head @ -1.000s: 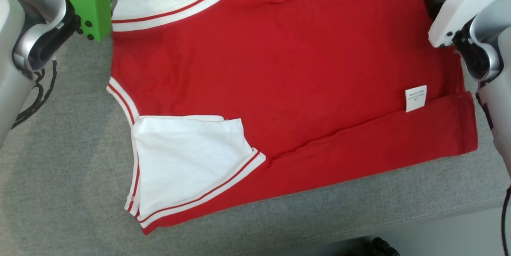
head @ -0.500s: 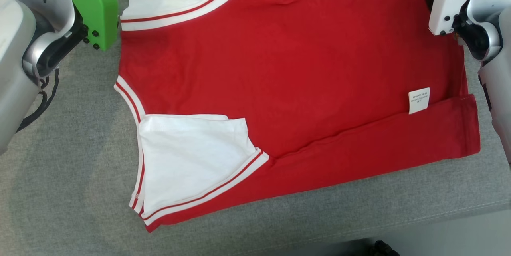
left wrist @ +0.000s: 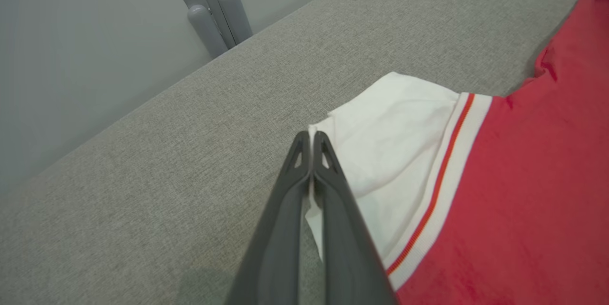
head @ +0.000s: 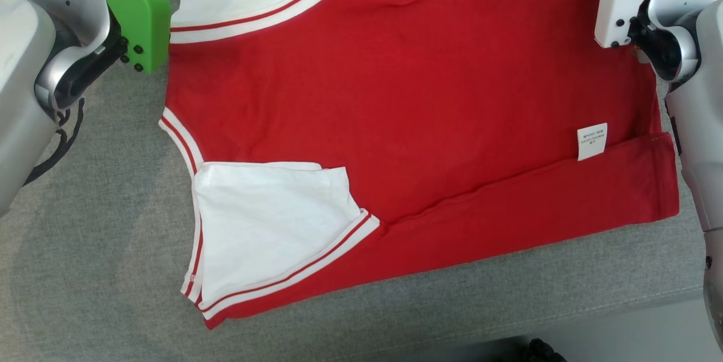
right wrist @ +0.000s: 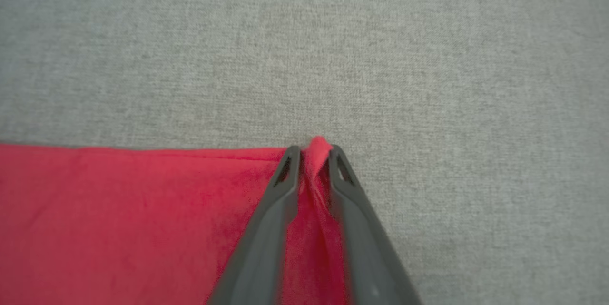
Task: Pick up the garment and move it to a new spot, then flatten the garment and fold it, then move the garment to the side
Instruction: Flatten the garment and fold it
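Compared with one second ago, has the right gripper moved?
Yes: in the head view, against the white label on the garment, the right gripper went up and slightly left.

Plain test-room look, grey fabric-covered table (left wrist: 142, 176), bare grey wall (left wrist: 71, 34), grey metal posts (left wrist: 219, 14) beyond its edge

- the red garment with white sleeves and striped trim (head: 406, 96) runs off the head view's top edge at its far sleeve, and its far right corner is hidden behind the white plastic wrist housing (head: 621, 6).
- the print on the small white fabric label (head: 591, 140) is too small to read.
- a dark lumpy object (head: 542, 349) is cut off by the bottom edge, so its kind is unclear.
- the long dark fingers (right wrist: 266, 229) of the right gripper (right wrist: 314, 150) blur toward the bottom edge of the right wrist view.
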`<state>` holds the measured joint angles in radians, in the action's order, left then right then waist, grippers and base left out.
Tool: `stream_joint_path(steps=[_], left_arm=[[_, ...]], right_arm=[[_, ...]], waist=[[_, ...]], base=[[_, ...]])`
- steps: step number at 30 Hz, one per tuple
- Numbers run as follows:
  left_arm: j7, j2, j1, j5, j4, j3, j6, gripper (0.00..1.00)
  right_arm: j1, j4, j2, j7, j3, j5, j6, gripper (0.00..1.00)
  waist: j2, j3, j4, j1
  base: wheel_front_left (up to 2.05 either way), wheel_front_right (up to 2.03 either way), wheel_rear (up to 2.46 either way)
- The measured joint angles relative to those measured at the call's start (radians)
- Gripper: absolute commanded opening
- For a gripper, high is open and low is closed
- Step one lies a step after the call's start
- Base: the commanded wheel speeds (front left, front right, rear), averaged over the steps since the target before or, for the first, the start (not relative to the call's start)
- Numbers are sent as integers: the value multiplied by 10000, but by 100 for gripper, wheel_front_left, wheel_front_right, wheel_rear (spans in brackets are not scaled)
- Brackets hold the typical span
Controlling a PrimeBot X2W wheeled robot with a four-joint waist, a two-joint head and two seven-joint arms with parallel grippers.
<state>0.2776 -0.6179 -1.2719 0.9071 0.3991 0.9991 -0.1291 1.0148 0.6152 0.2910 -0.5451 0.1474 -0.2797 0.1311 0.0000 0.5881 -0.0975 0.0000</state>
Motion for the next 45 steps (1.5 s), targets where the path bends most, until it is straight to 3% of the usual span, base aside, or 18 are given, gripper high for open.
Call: stream_joint_path(steps=[1,10,18,24,31,38,45], left_arm=[[-31,2,-24,0,2,21,0,0],[-1386,-12,-466,-472,-8,-10,0,0],[-2481,44,-764,-554,157,-320,0,0],[-2541,-545,267,205,-1078,-341,6,0],[-2606,-1519,2082,957,-3498,-408,792,0],[-2991,-2554,3736,1453,-5837,-543,2040,0],[-3212,-3001,5209,1680,-7503,-171,2865,0]], right_arm=[[-27,-71,-10,-10,-13,33,0,0],[-60,-667,-73,594,-752,82,0,0],[-152,-1114,10,1536,-1455,-621,4,0],[-1174,-1670,431,1871,-1402,-1582,4,0],[-2620,-2623,1127,2399,-1434,-2679,0,0],[-4118,-3662,1708,3068,-1406,-3559,-2,0],[-5392,-4337,2165,3551,-1496,-3969,-2,0]], waist=[[0,8,12,0],[0,31,136,0],[0,-94,301,0],[0,-359,427,0],[0,-608,781,0],[0,-792,1076,0],[0,-930,1190,0]], base=[[0,0,0],[0,0,0],[0,0,0],[0,0,0],[0,0,0],[0,0,0],[0,0,0]])
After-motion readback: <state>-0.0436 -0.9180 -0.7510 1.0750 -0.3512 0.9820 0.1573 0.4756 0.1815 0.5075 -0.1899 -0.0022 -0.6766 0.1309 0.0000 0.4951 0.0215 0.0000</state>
